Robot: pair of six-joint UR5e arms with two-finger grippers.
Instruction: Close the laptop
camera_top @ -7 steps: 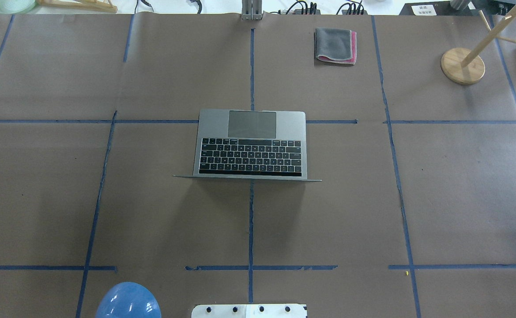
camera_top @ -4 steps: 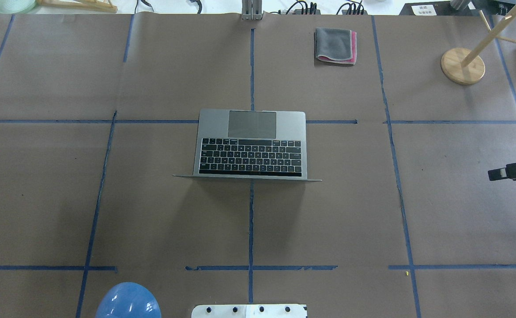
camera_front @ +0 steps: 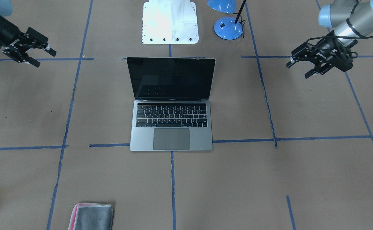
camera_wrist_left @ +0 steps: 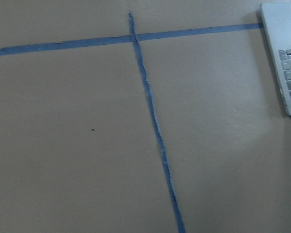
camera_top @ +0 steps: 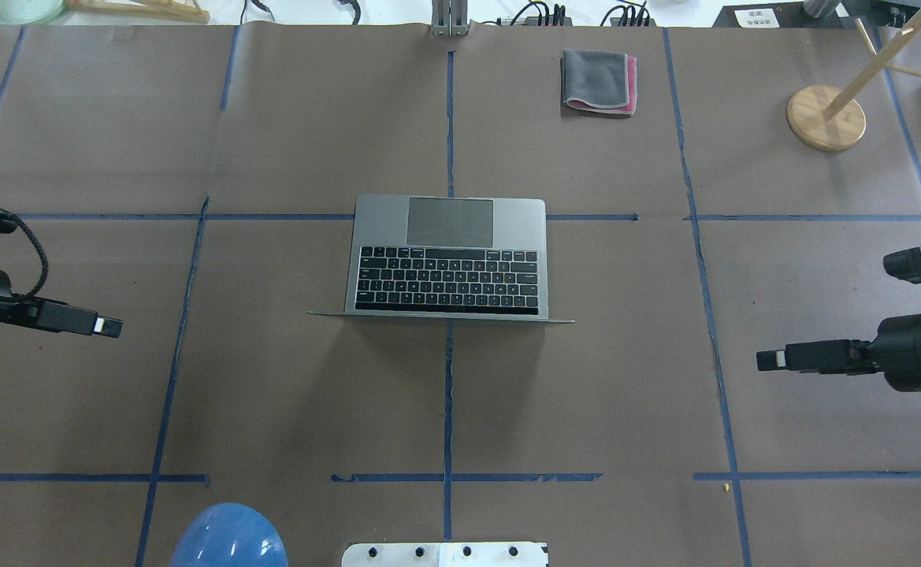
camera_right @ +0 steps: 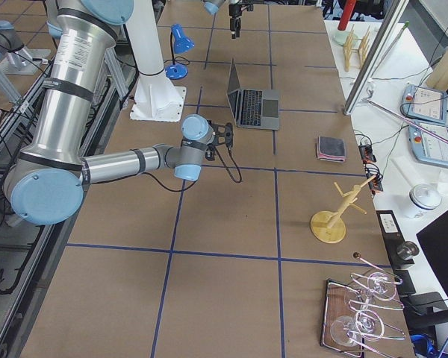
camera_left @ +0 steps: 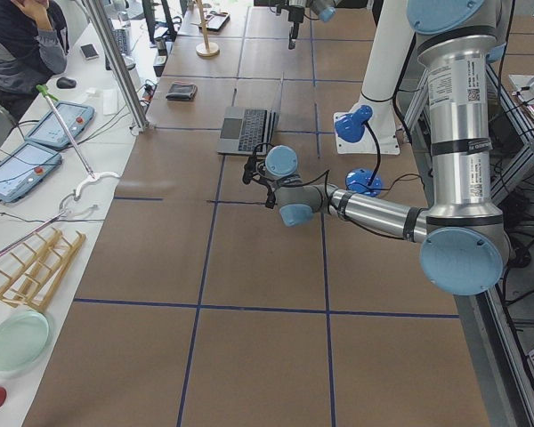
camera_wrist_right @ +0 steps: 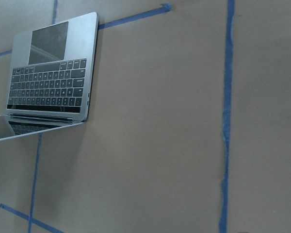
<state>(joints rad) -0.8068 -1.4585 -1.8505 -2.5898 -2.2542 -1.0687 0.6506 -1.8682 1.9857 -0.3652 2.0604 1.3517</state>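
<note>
The laptop (camera_front: 172, 105) stands open at the table's middle, its black screen upright and its back toward the robot's base. It also shows in the overhead view (camera_top: 448, 256), at the right edge of the left wrist view (camera_wrist_left: 286, 63) and at the upper left of the right wrist view (camera_wrist_right: 51, 73). My left gripper (camera_front: 297, 71) is open and empty, hovering well out to the laptop's side; the overhead view shows it at the left (camera_top: 113, 325). My right gripper (camera_front: 46, 59) is open and empty, equally far out on the other side (camera_top: 767, 360).
A folded grey cloth with a pink edge (camera_top: 598, 81) lies at the table's far side. A wooden stand (camera_top: 825, 116) is at the far right. A blue desk lamp (camera_front: 227, 28) and the white robot base (camera_front: 170, 22) are behind the laptop's screen.
Both grippers have come into the overhead view from its left and right edges and moved inward toward the laptop. The laptop has not moved.
</note>
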